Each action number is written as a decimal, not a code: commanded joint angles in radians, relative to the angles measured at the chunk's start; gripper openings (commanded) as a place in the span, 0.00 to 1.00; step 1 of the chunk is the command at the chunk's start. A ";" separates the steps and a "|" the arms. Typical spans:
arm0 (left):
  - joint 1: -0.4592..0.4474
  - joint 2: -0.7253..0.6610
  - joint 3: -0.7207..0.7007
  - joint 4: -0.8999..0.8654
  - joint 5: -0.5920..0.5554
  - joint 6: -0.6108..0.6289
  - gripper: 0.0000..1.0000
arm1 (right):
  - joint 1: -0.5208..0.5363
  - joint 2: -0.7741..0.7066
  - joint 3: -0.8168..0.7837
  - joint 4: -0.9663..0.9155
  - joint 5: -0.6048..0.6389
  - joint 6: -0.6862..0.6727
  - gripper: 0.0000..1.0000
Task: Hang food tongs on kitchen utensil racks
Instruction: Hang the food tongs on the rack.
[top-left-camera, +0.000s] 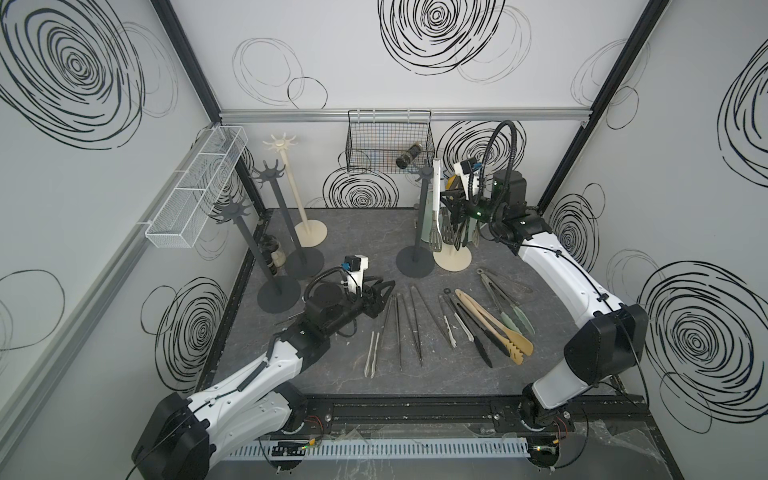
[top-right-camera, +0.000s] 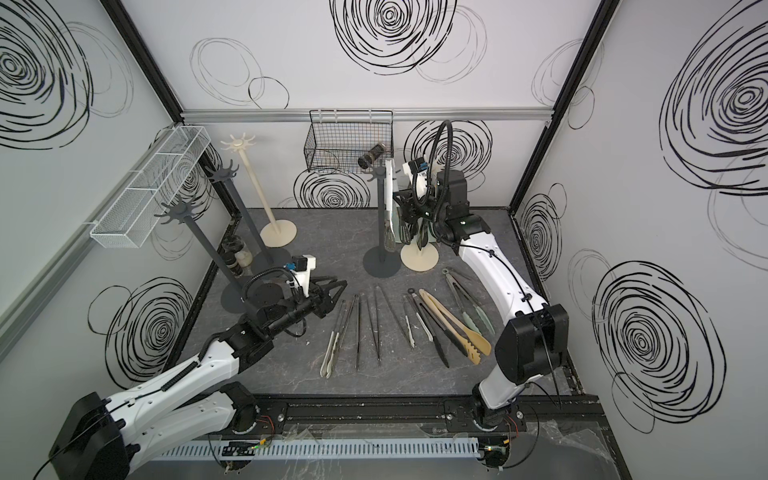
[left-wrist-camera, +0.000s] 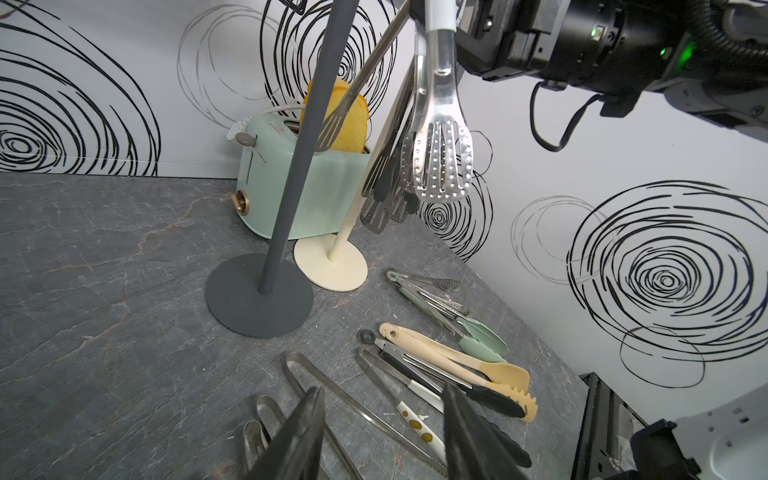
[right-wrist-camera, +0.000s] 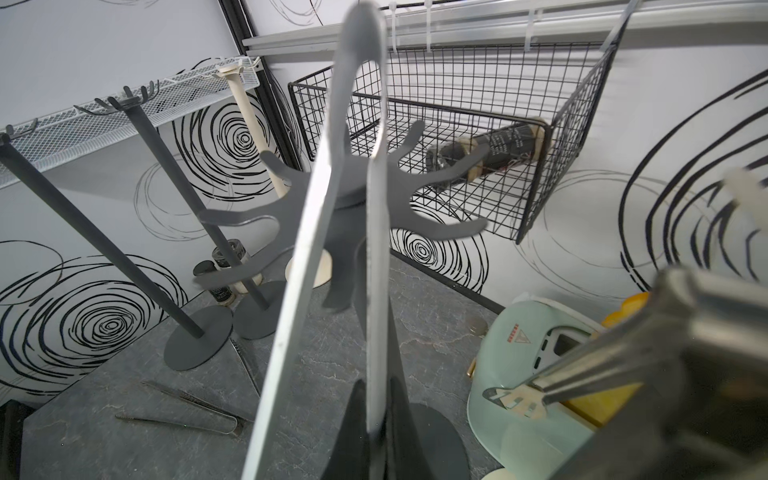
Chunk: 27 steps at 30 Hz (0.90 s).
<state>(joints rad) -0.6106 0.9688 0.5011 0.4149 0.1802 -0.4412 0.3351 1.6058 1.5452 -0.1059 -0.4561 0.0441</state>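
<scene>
At the grey rack (right-wrist-camera: 419, 218), the right gripper (right-wrist-camera: 376, 424) grips pale tongs (right-wrist-camera: 309, 224), seemingly unhooked; hung tongs (left-wrist-camera: 442, 162) are few, loose tongs (left-wrist-camera: 436, 347) many; left gripper (top-left-camera: 385, 291) half-open, empty.

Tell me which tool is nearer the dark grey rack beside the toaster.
Right. The right tool is up by the rack's crown, shut on the white tongs. The left tool hovers low and open beside the loose tongs, apart from its base.
</scene>
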 joint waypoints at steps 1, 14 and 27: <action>-0.005 0.001 -0.009 0.055 0.009 0.007 0.50 | 0.010 -0.001 -0.030 0.035 0.018 0.003 0.00; -0.005 0.013 -0.018 0.081 0.024 -0.002 0.50 | 0.025 -0.015 -0.221 0.104 0.066 0.018 0.00; -0.005 0.008 -0.031 0.087 0.023 -0.002 0.50 | 0.024 0.018 -0.289 0.128 0.097 0.026 0.02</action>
<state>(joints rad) -0.6106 0.9771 0.4786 0.4438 0.1974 -0.4416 0.3584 1.5829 1.3075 0.1520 -0.4034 0.0448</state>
